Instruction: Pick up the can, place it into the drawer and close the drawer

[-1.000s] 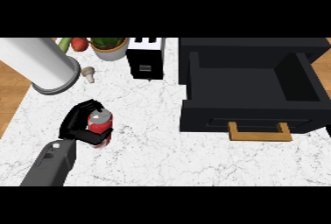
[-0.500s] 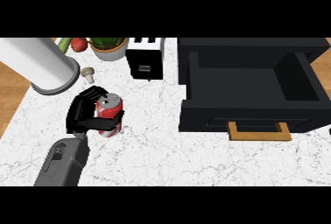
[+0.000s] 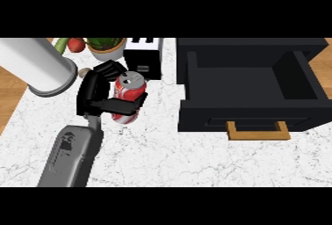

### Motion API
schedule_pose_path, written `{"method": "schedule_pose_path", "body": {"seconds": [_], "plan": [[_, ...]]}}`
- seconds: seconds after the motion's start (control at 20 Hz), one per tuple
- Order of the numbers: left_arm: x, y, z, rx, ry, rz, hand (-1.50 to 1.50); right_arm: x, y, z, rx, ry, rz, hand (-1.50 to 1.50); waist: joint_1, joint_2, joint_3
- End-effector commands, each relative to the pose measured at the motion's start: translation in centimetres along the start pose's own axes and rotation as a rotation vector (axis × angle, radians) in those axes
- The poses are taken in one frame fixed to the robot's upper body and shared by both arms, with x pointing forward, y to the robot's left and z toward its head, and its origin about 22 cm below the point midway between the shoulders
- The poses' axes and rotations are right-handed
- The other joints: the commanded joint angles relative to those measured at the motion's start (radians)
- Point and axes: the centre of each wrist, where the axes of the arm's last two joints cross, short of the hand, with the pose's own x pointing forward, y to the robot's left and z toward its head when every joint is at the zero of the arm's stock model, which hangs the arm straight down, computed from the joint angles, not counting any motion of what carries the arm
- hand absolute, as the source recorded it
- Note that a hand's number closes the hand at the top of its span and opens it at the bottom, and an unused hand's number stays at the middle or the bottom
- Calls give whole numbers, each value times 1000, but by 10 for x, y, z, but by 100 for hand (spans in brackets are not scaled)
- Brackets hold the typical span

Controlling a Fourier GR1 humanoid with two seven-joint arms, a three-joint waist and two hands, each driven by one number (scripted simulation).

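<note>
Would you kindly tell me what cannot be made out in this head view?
Can: left side hidden by the left hand curled round it.
Right hand: not in the head view.
White cylinder: cut off by the left and top edges.
Potted plant: top cut off by the upper edge.

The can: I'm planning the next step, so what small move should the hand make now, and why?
Probably carry it rightward toward the drawer. The left hand is curled round the can, so the grasp seems made, and the drawer stands open to its right.
</note>
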Motion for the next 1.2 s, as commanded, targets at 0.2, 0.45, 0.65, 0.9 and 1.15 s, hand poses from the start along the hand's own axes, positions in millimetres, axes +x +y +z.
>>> {"method": "schedule_pose_path", "body": {"seconds": [0.2, 0.45, 0.65, 0.9, 1.15], "plan": [[61, -65, -36, -57, -16, -32, 150, -5, 10, -5, 7, -1, -13, -150, -8, 3, 0], [93, -110, -38, -65, -58, -59, 150, 6, -2, -18, -5, -12, -12, -150, -8, 3, 0], [111, -114, -62, -84, -63, -64, 150, -21, -10, -10, -2, -1, 8, -150, -9, 4, 0], [135, -143, -90, -83, -54, -65, 150, 2, -10, -9, 1, -2, 14, -150, -22, 6, 0], [161, -171, -102, -85, -38, -104, 150, -10, -2, -10, -2, -1, -13, -150, -26, 6, 0]]}}
